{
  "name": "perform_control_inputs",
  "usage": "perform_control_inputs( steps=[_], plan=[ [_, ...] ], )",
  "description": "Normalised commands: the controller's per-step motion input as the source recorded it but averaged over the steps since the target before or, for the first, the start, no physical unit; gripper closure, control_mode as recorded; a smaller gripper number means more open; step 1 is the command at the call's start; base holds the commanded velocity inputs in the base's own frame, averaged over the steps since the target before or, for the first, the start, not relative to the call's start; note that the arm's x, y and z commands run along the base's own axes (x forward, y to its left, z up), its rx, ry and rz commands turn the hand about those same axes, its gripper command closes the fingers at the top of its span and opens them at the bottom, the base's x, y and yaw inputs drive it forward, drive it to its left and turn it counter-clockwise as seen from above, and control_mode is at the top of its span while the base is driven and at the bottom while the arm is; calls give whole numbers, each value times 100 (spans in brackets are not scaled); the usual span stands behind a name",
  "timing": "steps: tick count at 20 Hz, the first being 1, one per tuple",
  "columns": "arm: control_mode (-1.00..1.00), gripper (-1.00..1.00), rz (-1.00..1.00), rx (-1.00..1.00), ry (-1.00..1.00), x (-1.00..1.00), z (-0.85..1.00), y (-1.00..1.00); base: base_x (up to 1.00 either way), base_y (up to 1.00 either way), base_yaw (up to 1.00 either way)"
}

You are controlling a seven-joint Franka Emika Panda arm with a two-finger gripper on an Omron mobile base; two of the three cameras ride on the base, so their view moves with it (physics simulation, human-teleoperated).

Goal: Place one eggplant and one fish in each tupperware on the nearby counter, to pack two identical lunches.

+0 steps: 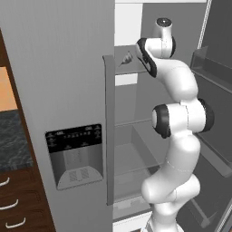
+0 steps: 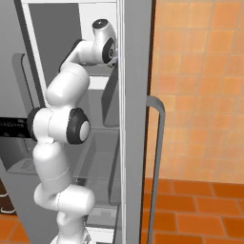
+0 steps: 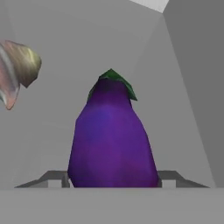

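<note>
Pincer fingers flanking violet eggplant, grip unclear, fish beside, fridge shelf.

Inside the fridge, my way ahead is blocked: eggplant sits right between my jaws, filling the gap. Fish off to the upper left, apart from it. Right wall close beside; bare shelf free on the left
</note>
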Motion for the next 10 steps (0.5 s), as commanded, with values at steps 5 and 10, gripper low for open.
perform_control_inputs(
  steps=[5,10],
  plan=[
    [-100,100,1,0,0,-11,0,5,0,0,0],
    [-100,100,2,0,-10,-91,7,1,0,0,0]
  ],
)
